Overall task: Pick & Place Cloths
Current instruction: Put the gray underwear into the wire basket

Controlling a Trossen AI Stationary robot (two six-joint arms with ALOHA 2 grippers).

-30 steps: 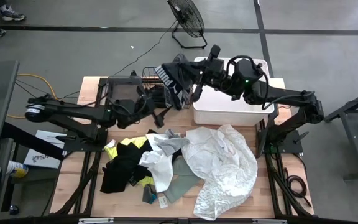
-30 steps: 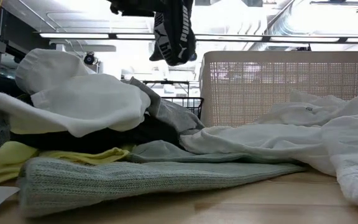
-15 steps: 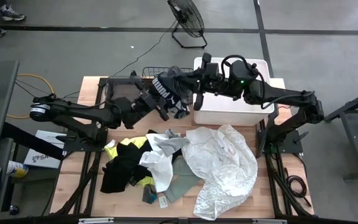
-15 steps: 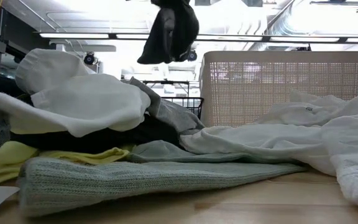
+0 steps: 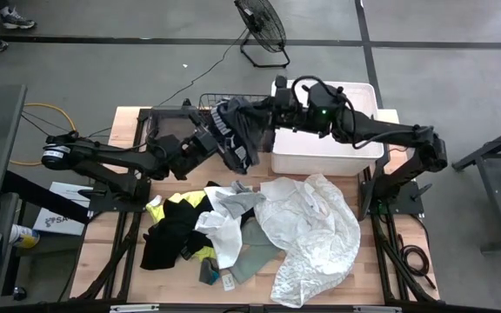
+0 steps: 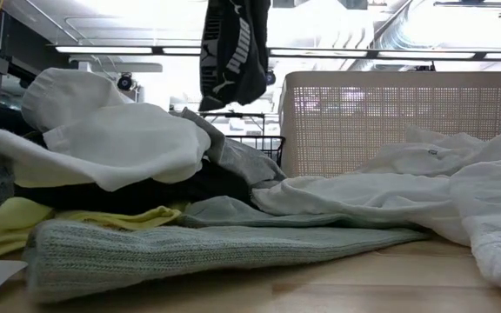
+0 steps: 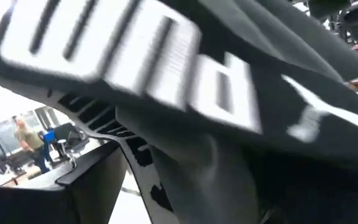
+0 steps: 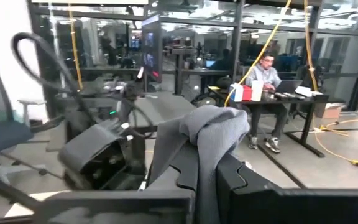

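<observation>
A black cloth with white lettering [image 5: 233, 132] hangs high over the table's far left part, beside the wire basket. My right gripper [image 5: 266, 117] reaches in level from the right and is shut on it. In the low view the cloth [image 6: 233, 52] dangles with its lettering facing the camera. My left gripper [image 5: 218, 146] stands open right under and against the hanging cloth, which fills the left wrist view [image 7: 166, 74]. The other cloths [image 5: 224, 228] lie heaped on the table's near half, among them a large sheer white one [image 5: 313, 233]. My right gripper pinches a bunched fold at the cloth's top [image 8: 213, 127] between its two fingers [image 8: 244, 183], coming level from the table's right. The cloth drapes over the fingers, hangs slack below them and is clear of the table. My left gripper is so near the cloth's hanging part that I cannot tell whether it touches it.
The black wire basket [image 5: 211, 100] stands at the far edge below the hanging cloth, with the white tub [image 5: 337, 149] to its right. A fan [image 5: 263, 26] stands on the floor beyond. People sit at desks in the room behind [image 8: 266, 68].
My right gripper has carried the black cloth toward the table's left and a little down. The cloth has swung and turned, so its lettering faces the near side again. My left gripper has tipped upward and closed in under the cloth, staying open.
</observation>
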